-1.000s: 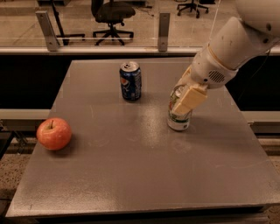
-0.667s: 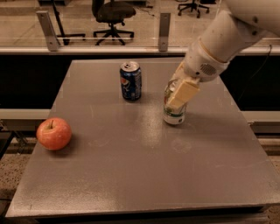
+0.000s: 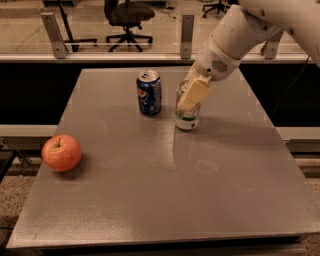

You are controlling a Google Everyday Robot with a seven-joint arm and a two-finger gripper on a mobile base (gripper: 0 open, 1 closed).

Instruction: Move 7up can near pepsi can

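The 7up can, white with a green band at the bottom, stands upright on the grey table right of centre at the back. My gripper comes down from the upper right and is shut on the 7up can's upper part, hiding much of it. The pepsi can, dark blue with a round logo and a silver top, stands upright a short gap to the left of the 7up can.
A red apple lies near the table's left edge. Behind the table runs a railing with posts, and office chairs stand on the floor beyond.
My gripper has carried the 7up can to the left and a little back, closer to the pepsi can. The pepsi can and the apple have not moved.
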